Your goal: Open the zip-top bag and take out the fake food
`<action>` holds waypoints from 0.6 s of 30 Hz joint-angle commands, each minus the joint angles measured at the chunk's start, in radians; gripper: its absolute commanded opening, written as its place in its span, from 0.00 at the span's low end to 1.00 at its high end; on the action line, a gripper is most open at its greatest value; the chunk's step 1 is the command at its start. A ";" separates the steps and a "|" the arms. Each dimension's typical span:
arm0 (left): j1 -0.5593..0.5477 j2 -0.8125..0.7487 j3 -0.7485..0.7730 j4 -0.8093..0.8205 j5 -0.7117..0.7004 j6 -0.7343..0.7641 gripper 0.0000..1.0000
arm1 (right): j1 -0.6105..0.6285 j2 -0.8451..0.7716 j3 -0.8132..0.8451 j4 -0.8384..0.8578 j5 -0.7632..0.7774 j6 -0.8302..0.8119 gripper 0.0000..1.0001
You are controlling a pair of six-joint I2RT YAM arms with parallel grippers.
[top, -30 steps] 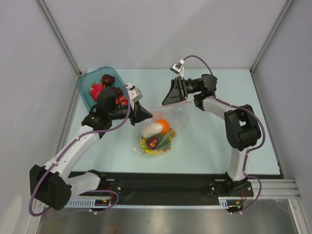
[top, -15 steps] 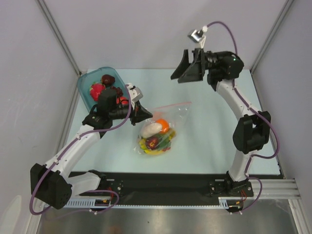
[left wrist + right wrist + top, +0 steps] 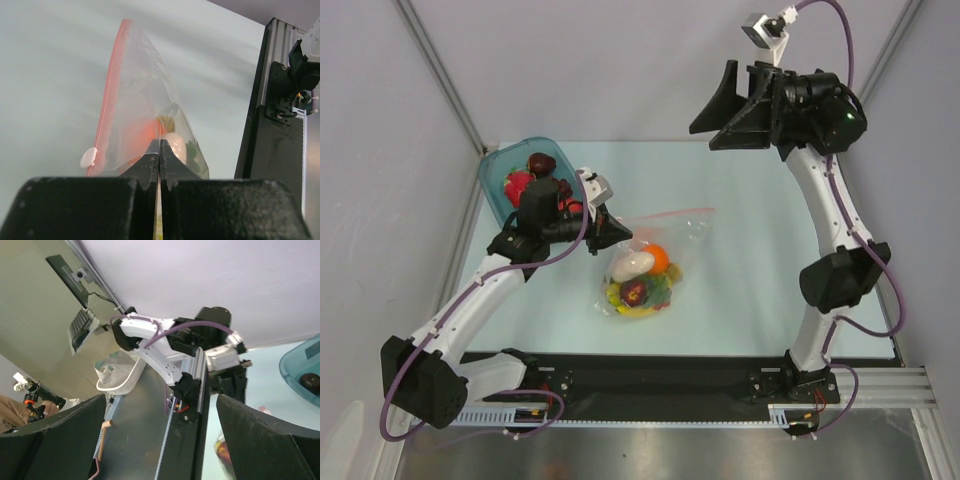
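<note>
- Zip-top bag [image 3: 685, 240] lies on the table [image 3: 770, 290] near its middle, a little toward 9 o'clock in the top view; its pinkish-red zip strip [image 3: 670, 214] runs along the bag's 12 o'clock edge; a white slider tab [image 3: 88, 158] sits on that strip in the left wrist view
- fake food [image 3: 640, 282] is bunched inside the zip-top bag toward its 6 o'clock end; the orange [image 3: 657, 257] and the white oval piece [image 3: 631, 265] touch side by side; the dark purple piece [image 3: 635, 291] sits just at their 6 o'clock, with green grapes [image 3: 663, 289] beside it and the yellow banana [image 3: 638, 311] along the bottom
- left pincer [image 3: 620, 238] is at the bag's 10 o'clock corner; its fingers are pressed together, clamped on the clear film
- right pincer [image 3: 720, 115] hangs high at 1 o'clock, well apart from the bag; its fingers stand wide apart with nothing between them
- teal tray [image 3: 498, 190] sits at the table's 10 o'clock corner, just beyond the left wrist; red and dark pieces lie in it
</note>
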 commanded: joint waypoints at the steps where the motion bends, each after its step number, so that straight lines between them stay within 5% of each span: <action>1: -0.008 -0.001 0.056 0.016 0.006 -0.001 0.00 | -0.006 -0.171 -0.077 0.211 -0.070 0.061 1.00; 3: -0.008 -0.005 0.054 0.018 0.008 -0.006 0.00 | -0.015 -0.291 -0.184 0.061 -0.030 -0.060 1.00; 5: -0.008 -0.010 0.053 0.022 0.006 -0.012 0.00 | -0.052 -0.380 -0.259 -0.166 0.005 -0.407 1.00; 7: -0.007 -0.016 0.049 0.021 -0.004 -0.010 0.00 | -0.092 -0.524 -0.269 -0.884 0.094 -0.855 1.00; 8: -0.008 -0.016 0.048 0.018 -0.007 -0.010 0.00 | -0.116 -0.554 -0.184 -1.252 0.172 -1.420 1.00; 9: -0.008 -0.014 0.046 0.015 -0.004 -0.006 0.00 | -0.102 -0.558 -0.100 -1.797 0.443 -1.655 1.00; 13: -0.011 -0.004 0.042 0.016 -0.007 -0.007 0.00 | -0.092 -0.546 -0.062 -1.944 0.652 -1.781 1.00; 18: -0.059 0.005 0.037 -0.021 -0.015 0.074 0.00 | -0.051 -0.529 -0.341 -1.889 0.607 -1.853 1.00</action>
